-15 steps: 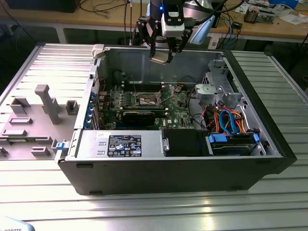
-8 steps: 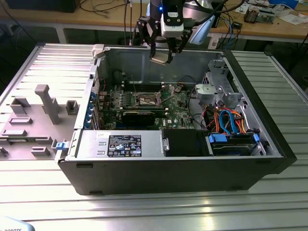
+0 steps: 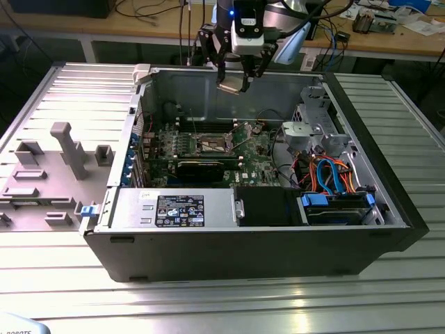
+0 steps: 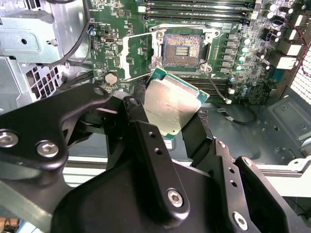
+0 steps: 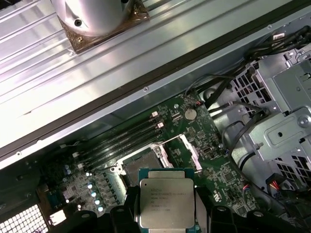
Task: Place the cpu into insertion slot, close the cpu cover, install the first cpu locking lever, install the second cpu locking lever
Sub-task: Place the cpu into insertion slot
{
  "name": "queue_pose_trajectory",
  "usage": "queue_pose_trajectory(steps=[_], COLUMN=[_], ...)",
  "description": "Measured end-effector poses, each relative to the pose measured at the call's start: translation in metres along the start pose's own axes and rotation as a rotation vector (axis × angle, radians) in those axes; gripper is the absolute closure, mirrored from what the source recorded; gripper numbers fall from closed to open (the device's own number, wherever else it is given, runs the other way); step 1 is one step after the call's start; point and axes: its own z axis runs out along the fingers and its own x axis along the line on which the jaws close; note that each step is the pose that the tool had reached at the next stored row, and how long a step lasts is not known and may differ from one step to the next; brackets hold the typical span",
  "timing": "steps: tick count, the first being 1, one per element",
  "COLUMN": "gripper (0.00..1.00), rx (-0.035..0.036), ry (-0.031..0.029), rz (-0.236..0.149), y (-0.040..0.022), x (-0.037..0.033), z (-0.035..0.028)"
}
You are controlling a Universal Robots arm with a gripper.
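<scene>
- Your black two-fingered hand [image 4: 167,112] is clenched on the small square silver-topped cpu [image 4: 171,101], gripping its edges, probably to spare its underside.
- You hold the chip well above the dark, silver-rimmed insertion slot [image 4: 181,48] on the green board [image 4: 104,29].
- The thin silvery cpu cover [image 4: 125,53] stands swung open, leaving the slot bare.
</scene>
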Motion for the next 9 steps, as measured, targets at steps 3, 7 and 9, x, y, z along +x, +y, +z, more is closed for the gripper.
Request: queue_pose_trajectory(steps=[3, 7, 9], gripper=[0.45, 0.45, 0.45], rx=[-0.0002, -0.0004, -0.0004], ry=[-0.0010, -0.0020, -0.0024], rz=[0.011, 0.021, 0.027], y=[0.0000, -0.0001, -0.0001], x=[0.0000, 0.0000, 0.0000], z=[0.0004, 0.0007, 0.0008])
